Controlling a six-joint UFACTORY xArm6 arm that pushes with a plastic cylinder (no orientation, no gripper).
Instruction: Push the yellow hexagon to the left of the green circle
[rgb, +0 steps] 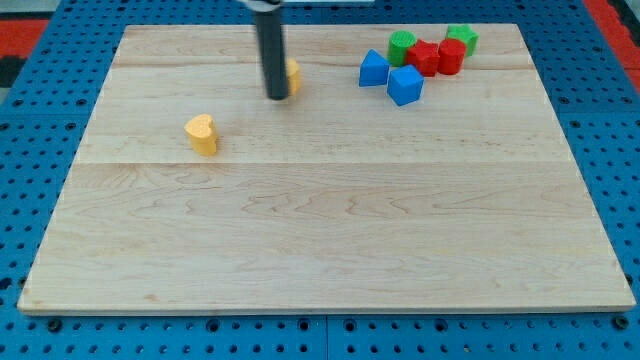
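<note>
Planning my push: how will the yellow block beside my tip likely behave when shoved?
Yellow block looks small, flat-bottomed and squat, so it probably slides, not rolls or tips. My tip sits at its left, partly hiding it, so an off-centre push may spin it. The wooden board looks smooth.

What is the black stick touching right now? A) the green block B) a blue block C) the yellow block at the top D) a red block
C: my tip sits against the left side of the yellow block, partly hiding it; the blue, red and green blocks lie apart, toward the view's right.
</note>
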